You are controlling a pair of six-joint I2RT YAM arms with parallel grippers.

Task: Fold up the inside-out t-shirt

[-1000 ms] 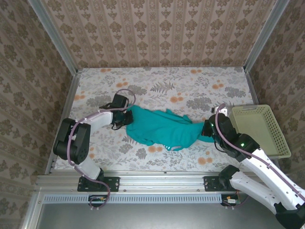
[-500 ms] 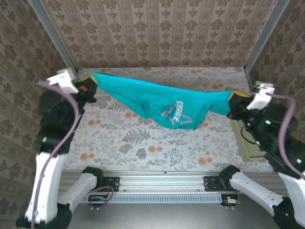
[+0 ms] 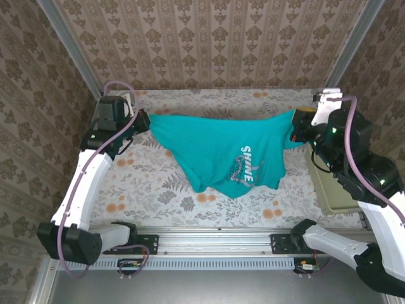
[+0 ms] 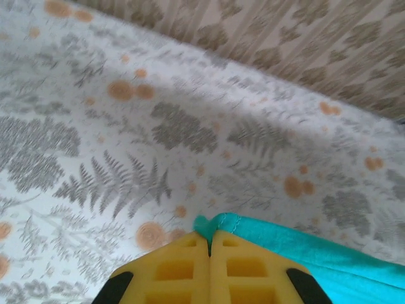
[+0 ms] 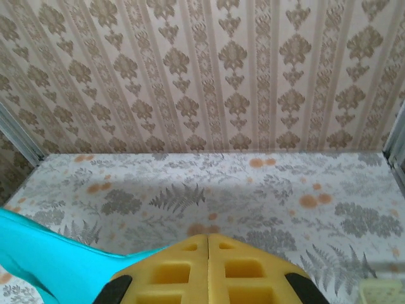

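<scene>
The t-shirt (image 3: 221,158) spans between left fingers (image 4: 171,272) and right fingers (image 5: 171,271), both pinched tight on its edges.

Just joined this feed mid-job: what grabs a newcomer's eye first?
The teal t-shirt stretched wide across the middle of the table, with the left hand and right hand each shut on one end. Its white lettering shows near the lower right, and a pale yellow basket sits at the table's right edge.

Bright, even light casts a soft shadow beneath the t-shirt (image 3: 215,155); wrist views look slightly blurred.
</scene>
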